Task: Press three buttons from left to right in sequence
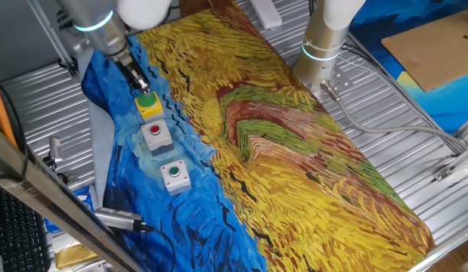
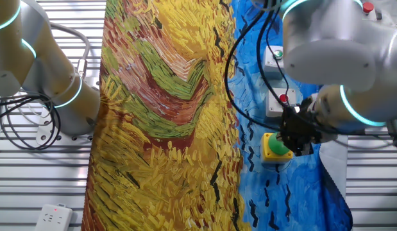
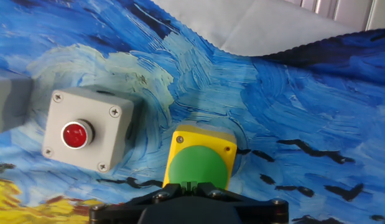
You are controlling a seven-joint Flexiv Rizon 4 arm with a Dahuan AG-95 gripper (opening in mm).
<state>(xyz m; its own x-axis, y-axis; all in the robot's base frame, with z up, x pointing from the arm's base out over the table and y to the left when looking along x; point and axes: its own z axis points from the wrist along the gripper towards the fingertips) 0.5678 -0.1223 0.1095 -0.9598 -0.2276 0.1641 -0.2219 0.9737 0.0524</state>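
While hand view crops it, small green button point(image 1: 173, 171) shows.

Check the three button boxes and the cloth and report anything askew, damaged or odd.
The cloth's edge beside the boxes is rumpled and folded over. The yellow box, red-button box and small green-button box sit upright in a row on the painted cloth, apart and undamaged.

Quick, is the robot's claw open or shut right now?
Two-finger gripper: shut; its tips are over the yellow box's big green cap, holding nothing.
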